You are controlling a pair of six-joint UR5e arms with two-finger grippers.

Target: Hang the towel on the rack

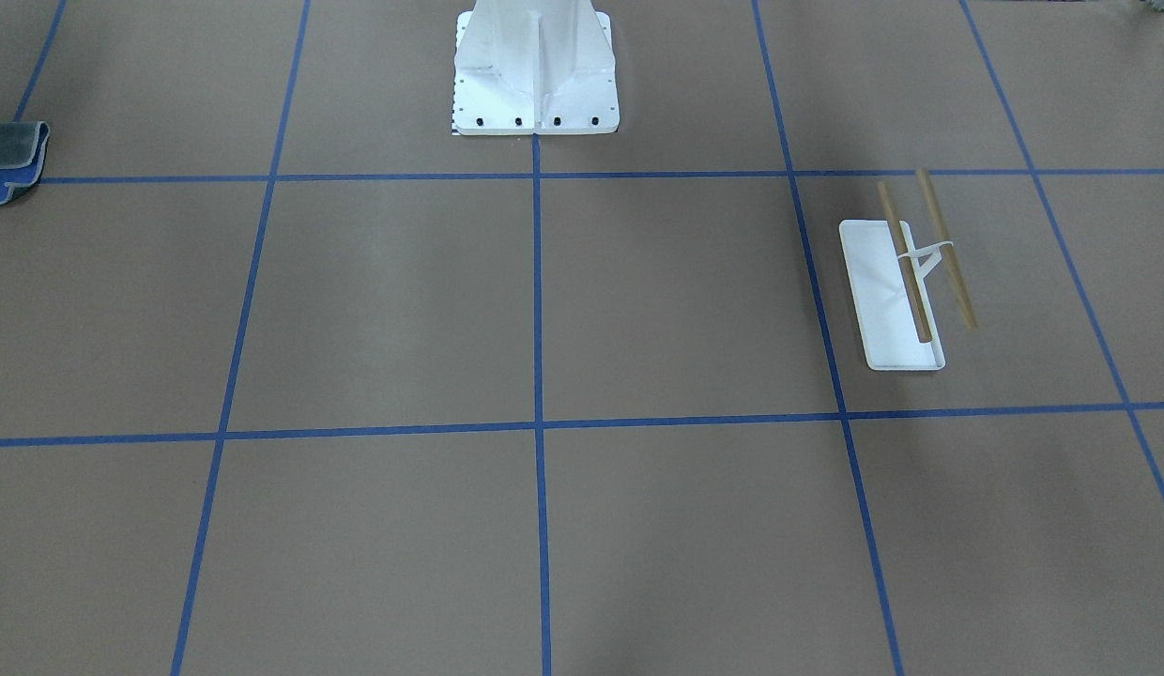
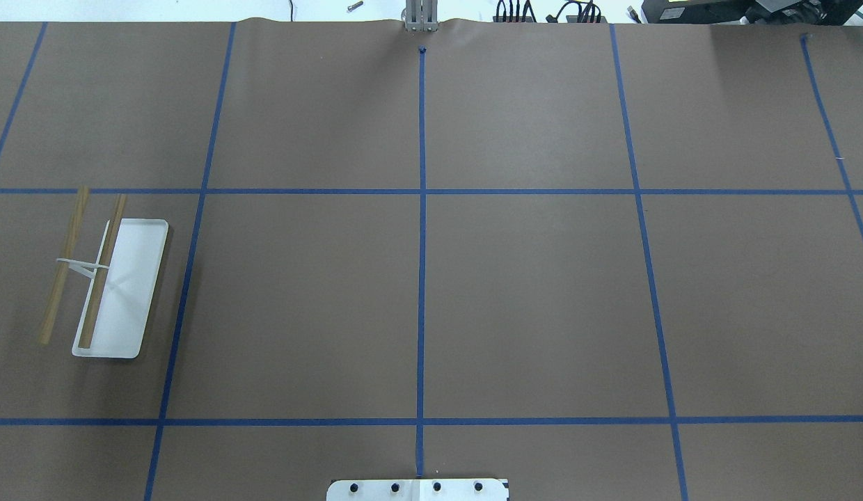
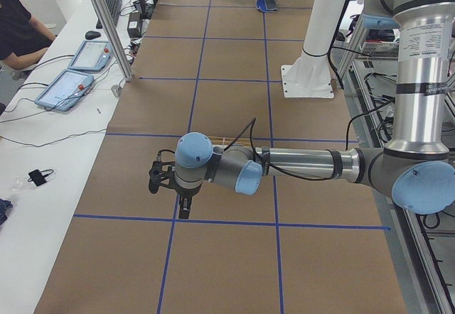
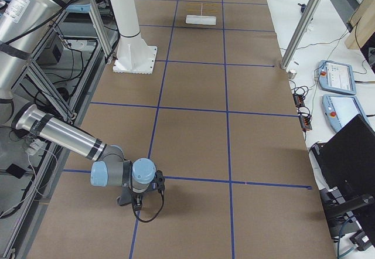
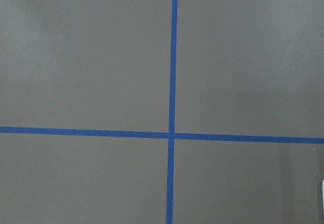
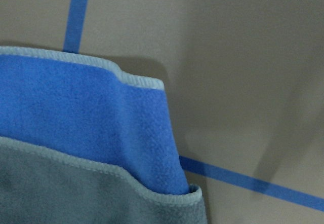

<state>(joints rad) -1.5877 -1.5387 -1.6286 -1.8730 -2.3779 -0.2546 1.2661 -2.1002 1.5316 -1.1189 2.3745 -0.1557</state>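
The towel (image 1: 9,164) lies folded at the table's end on my right, blue with its dark grey side on top. It fills the lower left of the right wrist view (image 6: 91,133), close up. My right gripper (image 4: 139,207) hangs low over that spot, and I cannot tell whether it is open or shut. The rack (image 2: 115,289), with its white tray and two tan rods, stands bare on my left side (image 1: 906,282). My left gripper (image 3: 183,209) points down beside the rack. I cannot tell its state, and its wrist view shows only table and tape.
The white bolted robot pedestal (image 1: 535,84) stands at the middle of my table edge. Blue tape lines (image 2: 422,209) cross the brown table. Operator desks with tablets (image 3: 67,87) and a metal post (image 4: 302,24) line the far side.
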